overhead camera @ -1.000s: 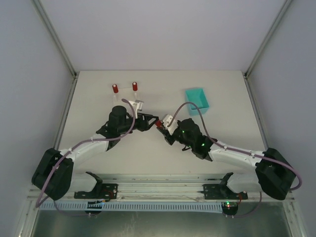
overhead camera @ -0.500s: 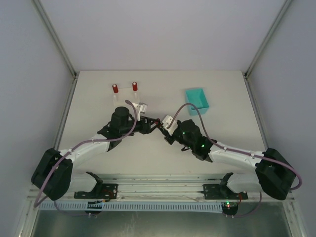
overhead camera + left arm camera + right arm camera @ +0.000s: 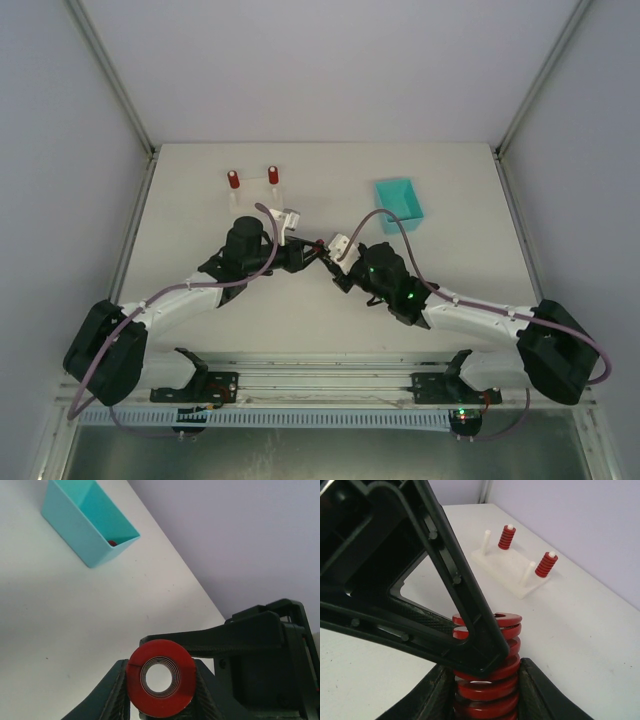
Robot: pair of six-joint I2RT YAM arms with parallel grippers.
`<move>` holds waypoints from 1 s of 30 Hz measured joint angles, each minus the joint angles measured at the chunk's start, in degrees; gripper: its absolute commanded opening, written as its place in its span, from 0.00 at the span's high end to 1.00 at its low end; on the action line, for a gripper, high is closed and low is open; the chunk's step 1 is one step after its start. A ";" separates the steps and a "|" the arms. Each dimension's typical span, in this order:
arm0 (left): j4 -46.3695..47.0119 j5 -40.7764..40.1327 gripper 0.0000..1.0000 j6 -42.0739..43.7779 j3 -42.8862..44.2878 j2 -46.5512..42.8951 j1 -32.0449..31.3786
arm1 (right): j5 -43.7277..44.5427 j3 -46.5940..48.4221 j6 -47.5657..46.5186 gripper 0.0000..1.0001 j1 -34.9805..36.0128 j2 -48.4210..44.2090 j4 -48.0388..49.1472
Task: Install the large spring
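On my left wrist feed the large spring (image 3: 161,677) faces me end-on, a red ring with a pale hollow centre, pinched between the two fingers of the left gripper (image 3: 161,680) at the bottom edge. A black finger (image 3: 205,635) of the right gripper (image 3: 150,641) lies across just above it. Well apart at upper left on the white table (image 3: 50,630) stands a teal bin (image 3: 85,520) with something small and red inside.

Table centre is blocked: left gripper (image 3: 303,252) and right gripper (image 3: 333,262) meet tip to tip, both clamped on the large spring (image 3: 320,249), with no gap to pass between them. Peg fixture (image 3: 506,568) carrying two small red springs (image 3: 232,180) stands near, beyond the left gripper; teal bin (image 3: 400,203) stands beyond the right. Bare table (image 3: 330,180) between fixture and bin is an open lane.
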 measured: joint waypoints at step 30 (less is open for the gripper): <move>-9.03 -28.74 1.00 10.69 6.32 -3.72 5.33 | 14.27 3.30 10.71 0.01 0.61 -12.76 -19.23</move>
